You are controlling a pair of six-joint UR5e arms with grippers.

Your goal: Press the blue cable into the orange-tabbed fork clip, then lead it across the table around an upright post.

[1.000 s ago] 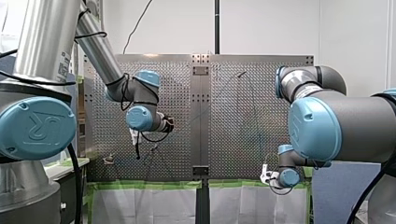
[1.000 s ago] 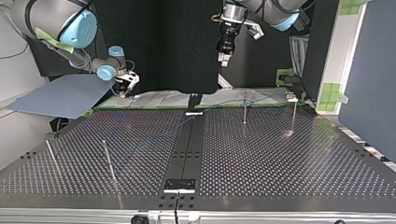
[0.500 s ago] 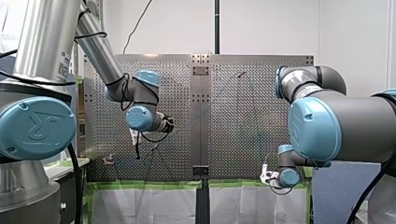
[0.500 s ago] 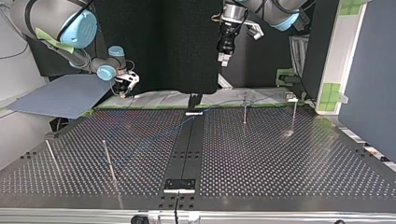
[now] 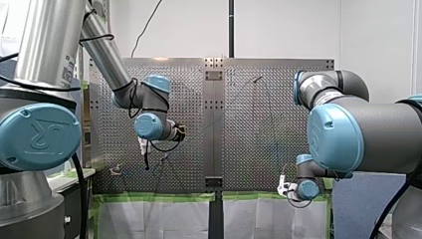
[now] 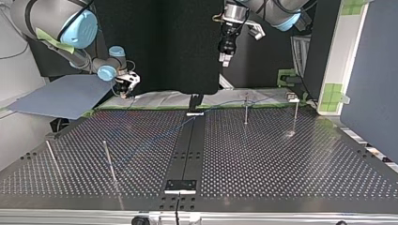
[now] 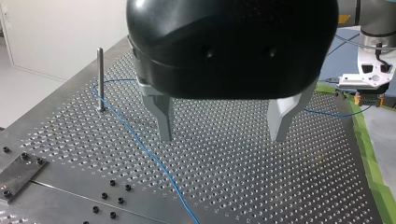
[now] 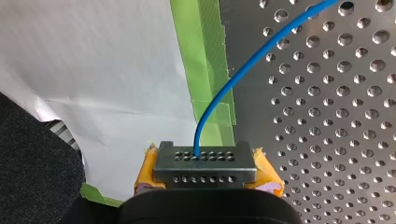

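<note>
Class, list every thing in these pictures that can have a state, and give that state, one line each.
left claw: open, empty, above the table.
right claw: shut on the blue cable.
blue cable: lying across the table, bent round the foot of a post.
post: upright.
clip: too small to tell whether the cable sits in it.

Two upright posts [image 6: 245, 111] stood right of centre in the top view's upper half, another pair of posts [image 6: 109, 161] at its lower left, the blue cable [image 6: 155, 138] slanting low between them. The table [image 6: 281, 168] lay open at lower right.
</note>
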